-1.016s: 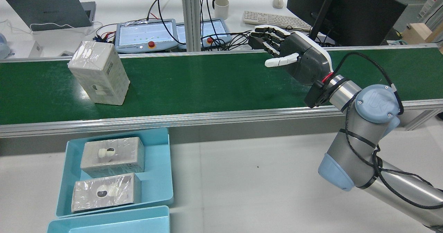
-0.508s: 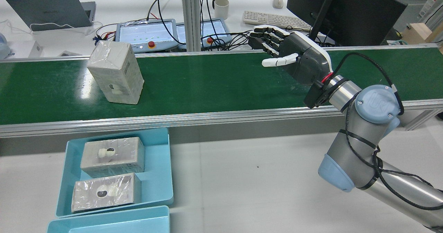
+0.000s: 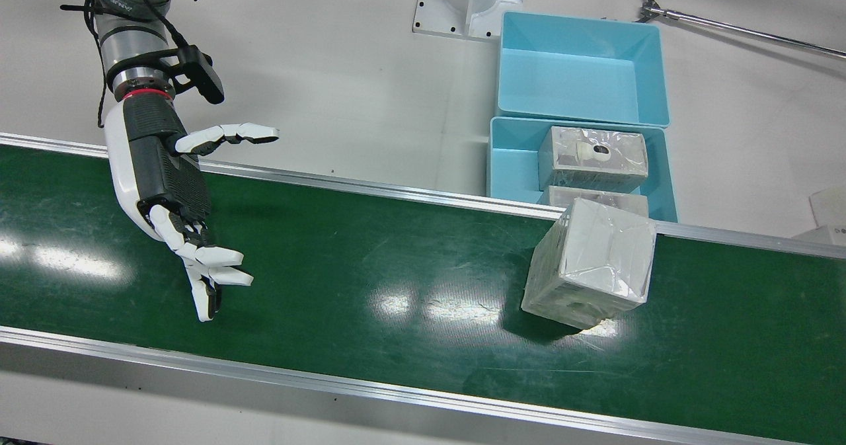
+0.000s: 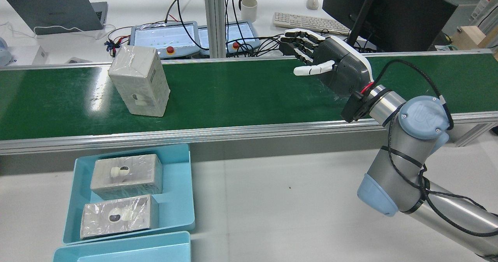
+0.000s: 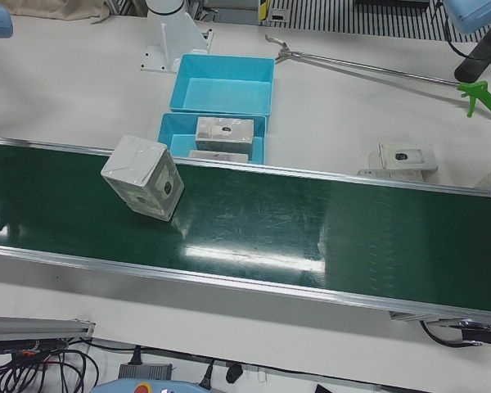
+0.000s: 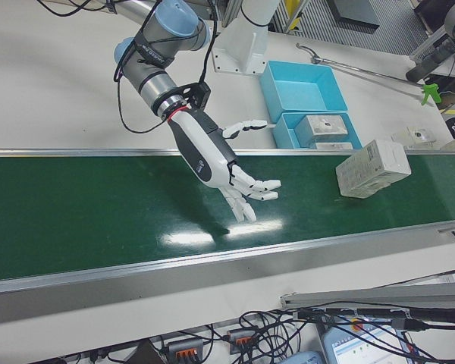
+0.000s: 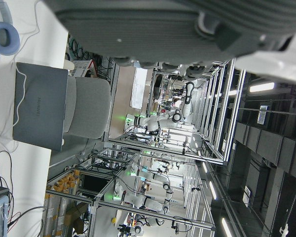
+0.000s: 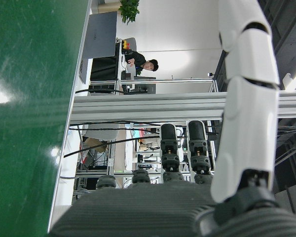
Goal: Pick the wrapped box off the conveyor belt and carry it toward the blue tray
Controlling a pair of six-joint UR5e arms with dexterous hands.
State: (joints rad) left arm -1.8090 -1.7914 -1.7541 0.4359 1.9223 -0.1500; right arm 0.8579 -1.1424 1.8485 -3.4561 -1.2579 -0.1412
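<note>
The wrapped box [image 4: 139, 81] stands on the green conveyor belt [image 4: 241, 94], left side of the rear view — not picked up yet. The right robot hand [image 4: 325, 65] waits open at the right, well apart, holding nothing. The blue tray [image 4: 177, 199] at lower left already holds two boxes.

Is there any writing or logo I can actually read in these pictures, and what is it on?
"HUAWEI": on the laptop lid, faint in the rear view, clearer sideways in the left hand view.
"HUAWEI": on the monitor back, top edge, partly cut off.
"UR": embossed logo on the arm joint cap.
Wrapped box: side print too small to read.
Control pendants: screens unreadable.
</note>
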